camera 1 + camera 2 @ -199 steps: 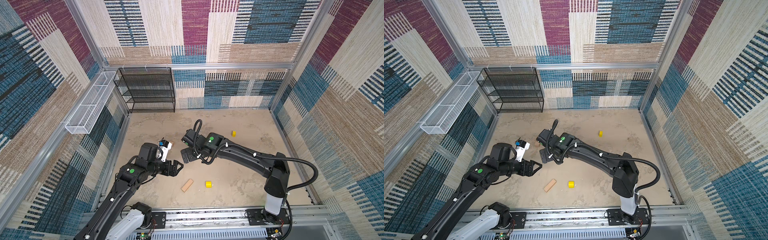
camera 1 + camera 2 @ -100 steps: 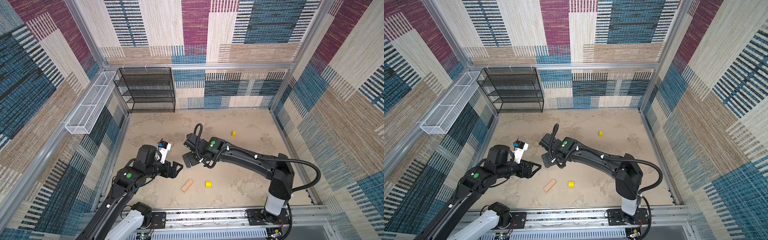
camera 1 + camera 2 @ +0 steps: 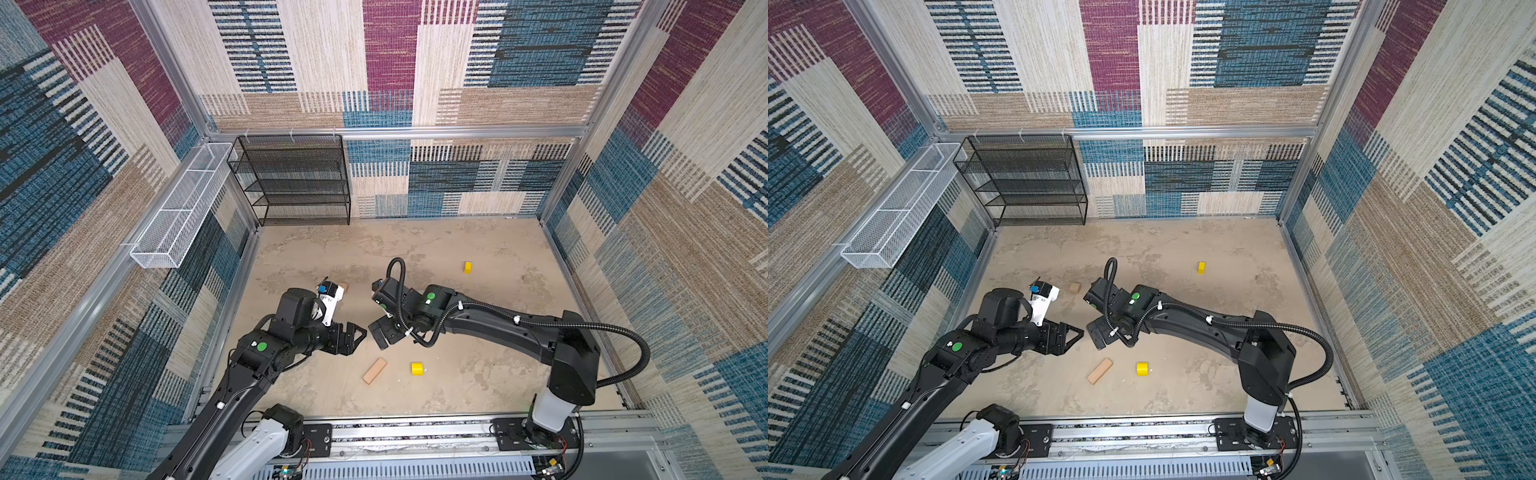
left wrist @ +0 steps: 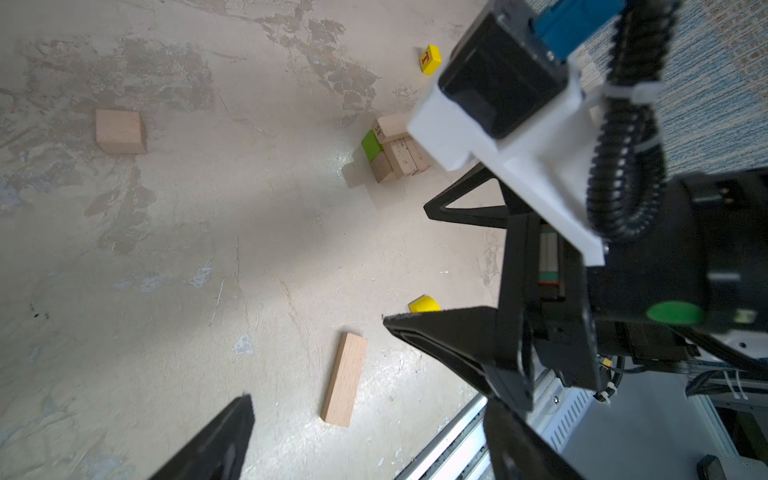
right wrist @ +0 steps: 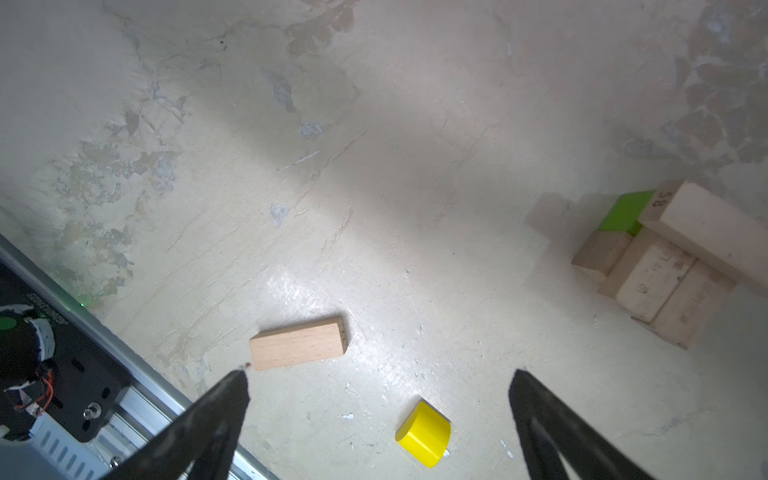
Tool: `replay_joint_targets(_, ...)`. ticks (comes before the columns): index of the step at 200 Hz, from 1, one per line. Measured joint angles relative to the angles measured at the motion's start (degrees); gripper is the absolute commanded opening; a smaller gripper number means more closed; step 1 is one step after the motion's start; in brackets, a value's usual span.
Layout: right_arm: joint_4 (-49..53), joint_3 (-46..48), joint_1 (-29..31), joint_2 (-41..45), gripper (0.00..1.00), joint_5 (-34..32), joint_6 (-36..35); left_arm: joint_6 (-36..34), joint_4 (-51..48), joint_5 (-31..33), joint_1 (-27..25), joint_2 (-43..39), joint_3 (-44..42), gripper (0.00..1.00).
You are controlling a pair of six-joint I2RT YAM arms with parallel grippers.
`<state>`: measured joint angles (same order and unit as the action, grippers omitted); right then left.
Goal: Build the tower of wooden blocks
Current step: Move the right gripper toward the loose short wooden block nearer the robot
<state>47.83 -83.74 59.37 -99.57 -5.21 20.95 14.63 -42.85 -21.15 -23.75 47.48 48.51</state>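
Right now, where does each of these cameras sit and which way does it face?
Top views: high over the arms' base rail, facing down at the floor; both arms show, left gripper and right gripper open.
Left wrist: on the left arm, facing down past its own fingers; the right arm shows too.
Right wrist: on the right arm, facing down between its fingers.
Shared: both wrist views hold the plank, yellow cylinder and stack.
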Motion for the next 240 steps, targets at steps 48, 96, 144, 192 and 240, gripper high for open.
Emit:
replay_joint_targets(48, -1.92, 2.84, 0.61, 1.70, 1.00, 0.70, -1.86, 0.00, -0.02, 1.51, 0.00, -0.33, 0.00, 0.90)
replay_joint_targets(96, -4.55, 7.34, 2.08, 3.93, 1.00, 0.70, -3.30, 0.17, -0.02, 1.75, 0.00, 1.53, 0.00, 0.90)
replay_joint_targets(144, -7.30, 10.45, 2.32, 4.79, 1.00, 0.55, -6.27, 0.20, -0.50, 2.54, 0.00, 3.89, 0.00, 0.90)
replay_joint_targets(192, -10.34, 14.88, 3.30, 7.45, 1.00, 0.66, -7.76, 0.20, -1.57, 4.42, -0.02, 5.95, 0.50, 0.90)
replay_joint_targets(240, -13.64, 18.51, 4.76, 9.49, 1.00, 0.68, -8.20, 0.24, -1.97, 5.97, -0.02, 9.22, 1.20, 0.90)
